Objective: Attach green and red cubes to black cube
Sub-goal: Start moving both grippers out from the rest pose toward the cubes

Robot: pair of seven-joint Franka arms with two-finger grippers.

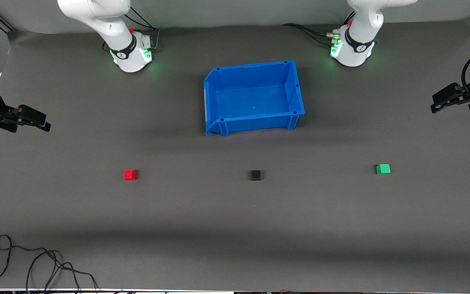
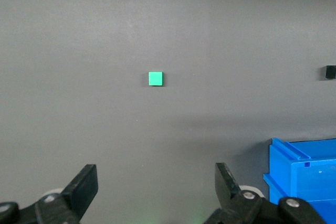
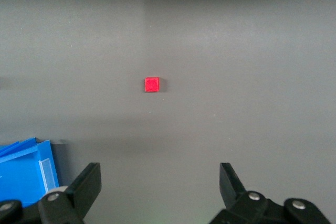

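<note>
The three cubes lie in a row across the middle of the front view, well apart: the red cube [image 1: 129, 174] left of centre, the black cube [image 1: 255, 175] at centre below the blue bin [image 1: 296, 87], the green cube [image 1: 383, 169] right of centre. The right gripper [image 1: 39, 121] hangs at the frame's left edge with jaws spread wide and empty, over the bench [image 1: 235, 228] toward the red cube's end. The left gripper [image 1: 439, 105] hangs at the right edge, equally wide, so each arm is nearer its own coloured cube, which sits centred ahead of the jaws in each wrist view.
</note>
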